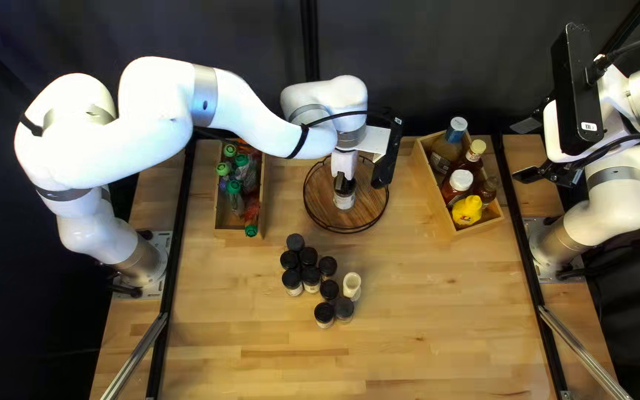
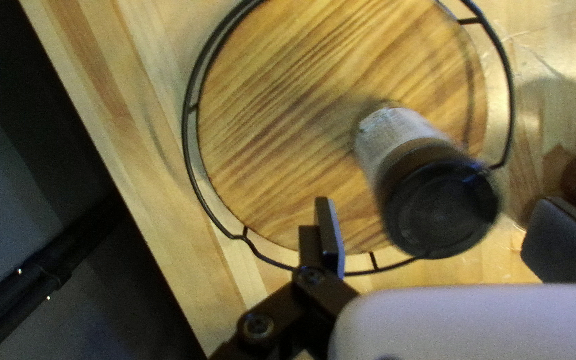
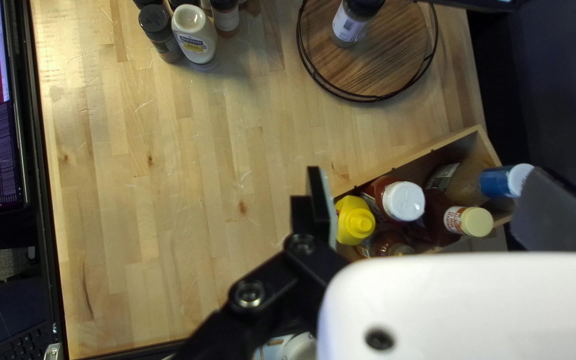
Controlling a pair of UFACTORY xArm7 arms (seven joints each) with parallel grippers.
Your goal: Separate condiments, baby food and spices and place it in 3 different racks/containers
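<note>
On the round tray (image 1: 322,194), our spice jar (image 2: 429,183) points lid-up, long axis vertical;
our left gripper (image 1: 345,180) and right gripper (image 1: 528,150) stand released.

Tabletop (image 3: 168,200): pale striped wood, smooth, slight sheen. Round brown wooden tray (image 2: 268,133): strong grain, smooth face; its thin black rim (image 2: 186,127) looks like metal wire. Open-topped pale wooden box (image 3: 428,151): plain wood, matt. Upright cylindrical spice jar (image 2: 395,143): paper-like white label, smooth black plastic lid (image 2: 441,210) with soft shine. Yellow squeeze bottle (image 3: 356,220): smooth plastic, glossy highlights. Dark curtain (image 1: 446,44): cloth, matt. Silver rail (image 1: 135,355): smooth metal, shiny.
</note>
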